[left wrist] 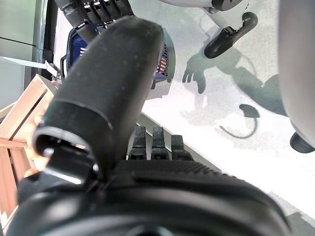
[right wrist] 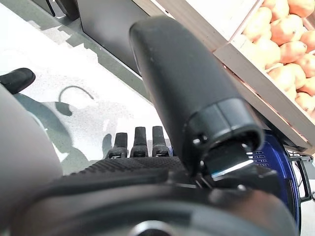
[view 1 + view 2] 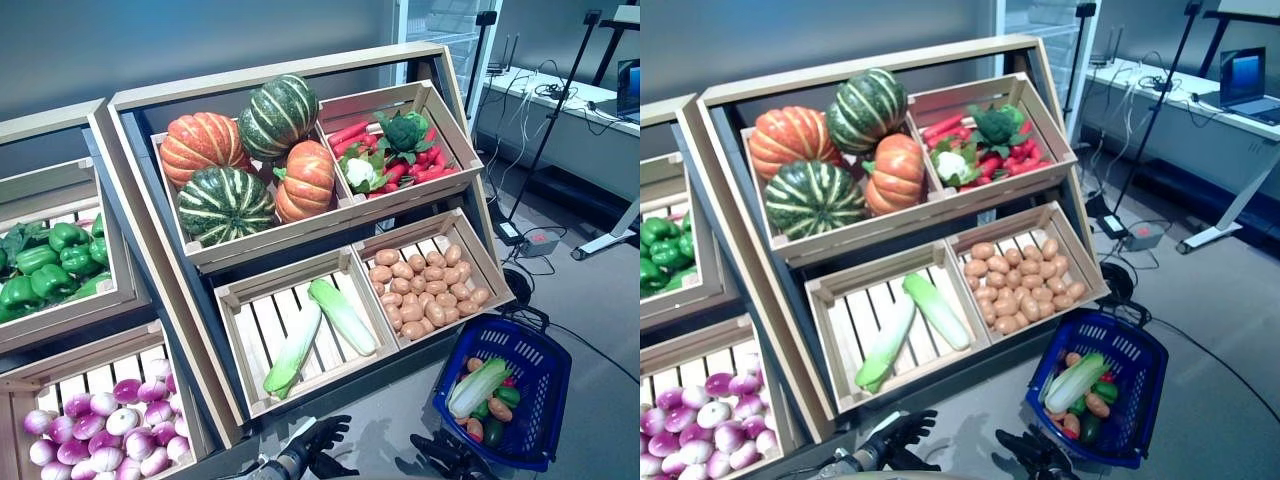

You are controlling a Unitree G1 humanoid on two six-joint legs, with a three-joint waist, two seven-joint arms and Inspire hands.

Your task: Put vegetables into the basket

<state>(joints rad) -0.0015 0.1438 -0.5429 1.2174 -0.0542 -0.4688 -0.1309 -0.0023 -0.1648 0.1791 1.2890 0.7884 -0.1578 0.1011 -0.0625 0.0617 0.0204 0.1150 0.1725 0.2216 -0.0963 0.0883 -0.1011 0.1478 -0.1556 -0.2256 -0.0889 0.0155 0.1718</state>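
The blue plastic basket (image 3: 546,386) stands on the grey floor at the lower right of the wooden stand. In it lie a pale green Chinese cabbage (image 3: 478,388), a green vegetable (image 3: 507,396) and small orange ones (image 3: 498,410). My left hand (image 3: 318,440) is low in front of the stand's bottom crate, open and empty. My right hand (image 3: 440,462) is low just left of the basket, open and empty. In the left wrist view my thumb (image 1: 108,83) stands up before the basket (image 1: 162,59). In the right wrist view the basket (image 2: 280,162) lies past my thumb (image 2: 192,88).
The slanted wooden stand (image 3: 280,72) with four crates rises before me. A second stand (image 3: 60,325) is at its left. A desk (image 3: 560,110) with cables and tripods is at the back right, and a grey power box (image 3: 545,242) lies on the floor.
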